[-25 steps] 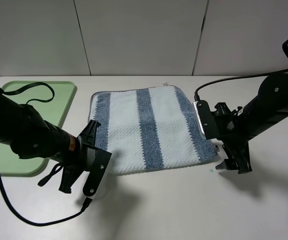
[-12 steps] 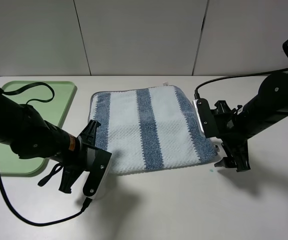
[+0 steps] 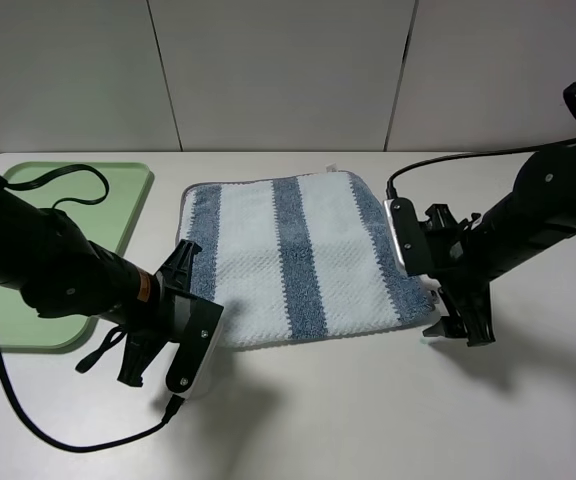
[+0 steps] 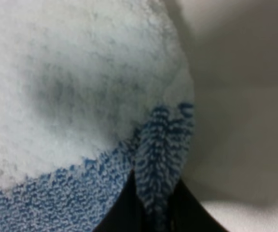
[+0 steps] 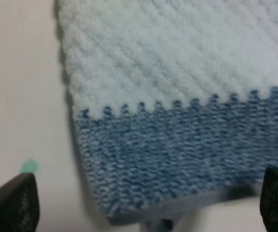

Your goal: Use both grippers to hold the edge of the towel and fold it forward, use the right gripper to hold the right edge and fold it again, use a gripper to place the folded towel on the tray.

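Bench (image 3: 368,420): an off-white matte top is spreading across the whole lower view, with soft dark shadows lying on it. Wall (image 3: 278,70): pale grey flat panels are standing behind the bench, two thin dark vertical seams (image 3: 165,75) dividing them. Light: falling diffusely from overhead, blurring the shadow edges.

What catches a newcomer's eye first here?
A blue-and-white striped terry towel lies spread in the centre. The black left gripper is shut on its near left corner; the black right gripper stands open at the near right one. A pale green plastic tray sits at left.
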